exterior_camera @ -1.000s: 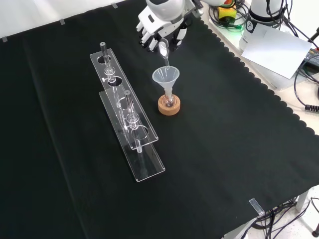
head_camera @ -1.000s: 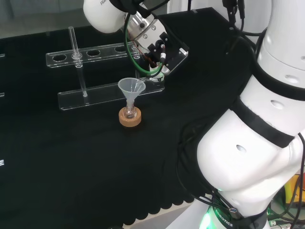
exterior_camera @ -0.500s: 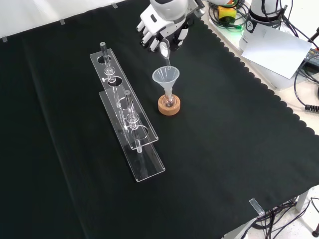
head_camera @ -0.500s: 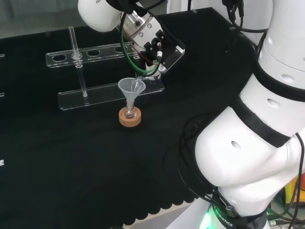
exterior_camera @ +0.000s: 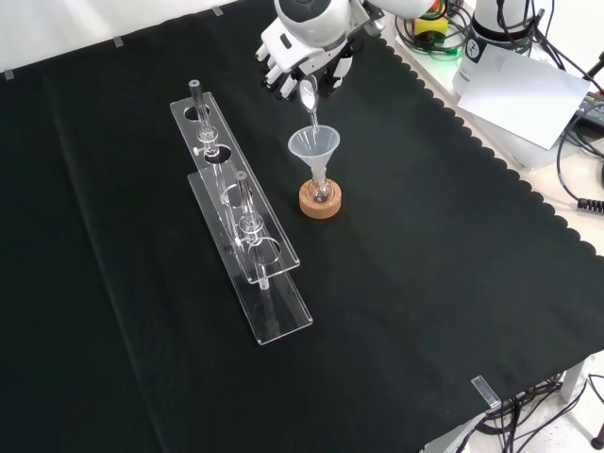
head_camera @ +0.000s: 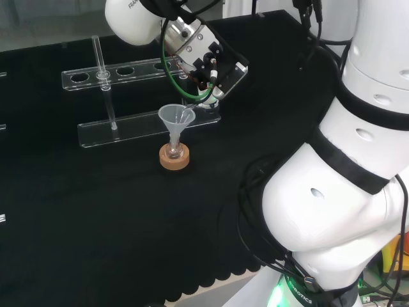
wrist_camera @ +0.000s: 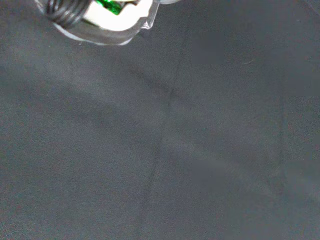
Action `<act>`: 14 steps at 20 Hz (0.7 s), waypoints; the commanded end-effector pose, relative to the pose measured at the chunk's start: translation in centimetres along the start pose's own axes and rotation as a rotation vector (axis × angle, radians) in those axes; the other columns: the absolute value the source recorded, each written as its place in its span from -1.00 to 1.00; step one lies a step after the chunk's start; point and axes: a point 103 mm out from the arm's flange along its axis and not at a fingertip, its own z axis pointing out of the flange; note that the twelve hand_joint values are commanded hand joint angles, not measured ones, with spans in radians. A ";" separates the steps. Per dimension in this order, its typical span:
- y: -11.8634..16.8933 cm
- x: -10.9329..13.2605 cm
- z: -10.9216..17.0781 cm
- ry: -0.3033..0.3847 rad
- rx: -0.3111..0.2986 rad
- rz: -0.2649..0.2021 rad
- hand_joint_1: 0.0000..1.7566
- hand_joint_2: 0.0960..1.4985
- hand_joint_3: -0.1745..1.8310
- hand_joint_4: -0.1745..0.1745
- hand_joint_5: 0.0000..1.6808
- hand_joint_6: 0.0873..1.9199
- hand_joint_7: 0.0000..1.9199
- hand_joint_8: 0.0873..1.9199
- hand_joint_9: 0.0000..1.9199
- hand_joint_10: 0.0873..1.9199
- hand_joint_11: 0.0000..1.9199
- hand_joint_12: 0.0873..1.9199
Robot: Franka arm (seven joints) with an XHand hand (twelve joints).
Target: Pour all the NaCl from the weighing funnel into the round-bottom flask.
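Rightward, open cloth [exterior_camera: 453, 283] beyond the funnel [exterior_camera: 313, 146].

black cloth [exterior_camera: 425, 283], scalloped edge, white bench [exterior_camera: 528, 142]

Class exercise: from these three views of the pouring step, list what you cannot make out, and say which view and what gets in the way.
- Salt left in the weighing funnel: front view, too small and clear.
- Contents of the round-bottom flask: front view, tiny, behind the cork ring and under the plastic funnel.
- The hand and its grip: head view, hidden by the wrist.
- Pouring spot: wrist view, aimed at black cloth.
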 end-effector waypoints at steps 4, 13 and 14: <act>0.0 0.1 -0.4 -0.035 0.004 0.004 0.22 -0.06 -0.19 1.00 0.28 -0.01 -0.35 -0.37 -0.05 -0.58 -0.30 0.24; -0.1 0.2 -0.8 -0.076 0.018 0.017 0.22 -0.06 -0.19 1.00 0.28 -0.01 -0.35 -0.38 -0.05 -0.58 -0.30 0.24; -0.2 0.2 -0.9 -0.079 0.021 0.020 0.22 -0.06 -0.19 1.00 0.28 -0.01 -0.35 -0.38 -0.05 -0.58 -0.30 0.24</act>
